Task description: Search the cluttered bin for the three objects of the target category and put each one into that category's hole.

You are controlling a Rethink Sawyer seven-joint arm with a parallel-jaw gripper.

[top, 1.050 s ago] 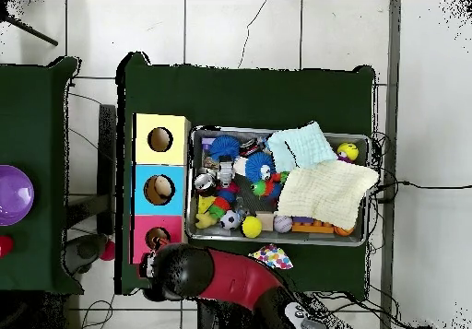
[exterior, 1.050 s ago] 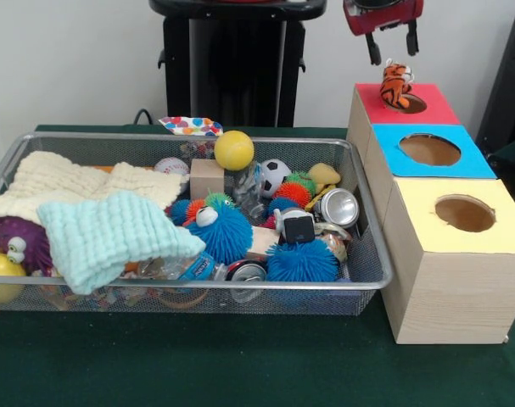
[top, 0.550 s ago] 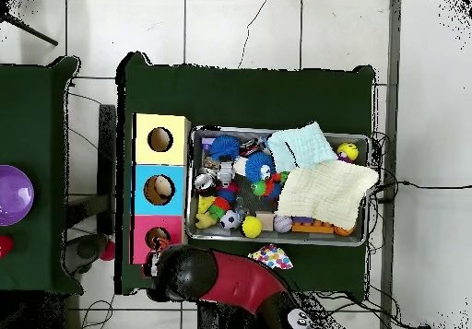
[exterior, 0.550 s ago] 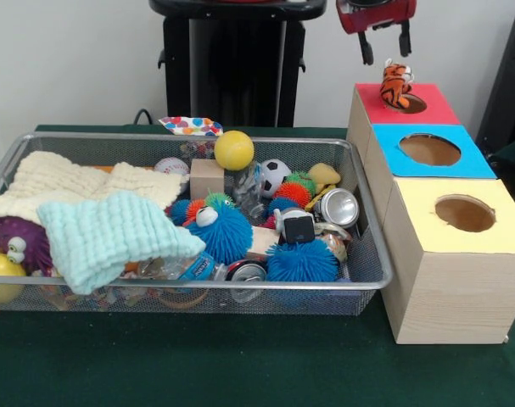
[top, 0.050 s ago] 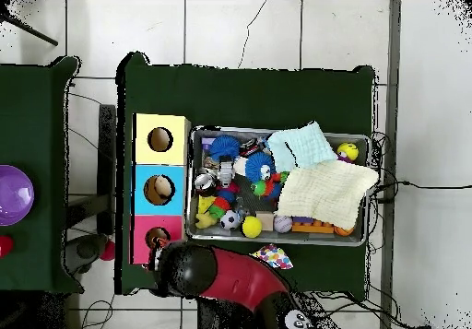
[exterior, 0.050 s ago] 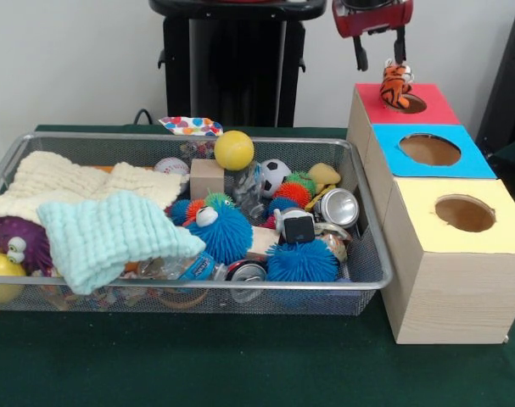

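Note:
A small orange striped tiger toy (exterior, 0.050 s ago: 395, 83) stands upright in the hole (exterior, 0.050 s ago: 412, 104) of the red-topped box (exterior, 0.050 s ago: 403, 103), its upper half sticking out. My gripper (exterior, 0.050 s ago: 381, 64) hangs just above and slightly left of the toy, open, with nothing between its fingers. In the overhead view the arm's black head (top, 0.050 s ago: 189, 270) covers the gripper beside the red box (top, 0.050 s ago: 147, 239). The wire bin (exterior, 0.050 s ago: 189, 138) holds mixed toys: a yellow ball (exterior, 0.050 s ago: 233, 150), a soccer ball (exterior, 0.050 s ago: 274, 176), blue spiky balls (exterior, 0.050 s ago: 223, 233) and a purple plush (exterior, 0.050 s ago: 19, 242).
Blue-topped (exterior, 0.050 s ago: 429, 150) and yellow-topped (exterior, 0.050 s ago: 465, 213) boxes with holes line up in front of the red one. A mint cloth (exterior, 0.050 s ago: 113, 237) and a cream cloth (exterior, 0.050 s ago: 70, 182) cover the bin's left half. A can (exterior, 0.050 s ago: 338, 206) and a wooden block (exterior, 0.050 s ago: 206, 178) lie among the toys.
The gripper has drifted left, away from the tiger toy. The toy stays in the red box's hole.

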